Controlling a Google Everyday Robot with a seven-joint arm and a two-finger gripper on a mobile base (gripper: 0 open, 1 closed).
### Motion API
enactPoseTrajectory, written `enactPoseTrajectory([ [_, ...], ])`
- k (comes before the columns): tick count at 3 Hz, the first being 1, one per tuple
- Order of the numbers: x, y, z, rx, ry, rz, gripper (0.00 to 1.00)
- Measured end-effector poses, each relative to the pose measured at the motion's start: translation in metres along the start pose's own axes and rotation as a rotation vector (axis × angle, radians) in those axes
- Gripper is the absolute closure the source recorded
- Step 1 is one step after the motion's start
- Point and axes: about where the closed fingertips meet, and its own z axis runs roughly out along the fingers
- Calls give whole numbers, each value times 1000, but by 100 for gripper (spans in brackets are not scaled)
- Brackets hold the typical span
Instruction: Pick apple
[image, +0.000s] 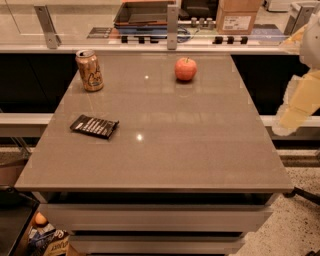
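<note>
Hovering claw (294, 116) flanks the grey table's (200, 150) right edge.

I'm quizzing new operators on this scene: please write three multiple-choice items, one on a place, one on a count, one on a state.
1. Where is the apple?
A. table's far side, right of the can
B. table's near edge
C. on the floor

2. How many things lie on the table?
A. two
B. three
C. five

3. The apple is:
A. in the tool
B. loose on the table
C. cut in half

Answers:
1. A, it sits far back, right of the can.
2. B, there are the can, the apple and the dark packet.
3. B, the tool hangs beyond the table's right edge, apart from it.
</note>
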Motion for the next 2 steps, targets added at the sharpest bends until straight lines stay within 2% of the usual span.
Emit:
enactPoseTrajectory([
  [1,0,-38,14,41,-58,106,0],
  [2,-12,-78,42,95,-115,240,0],
])
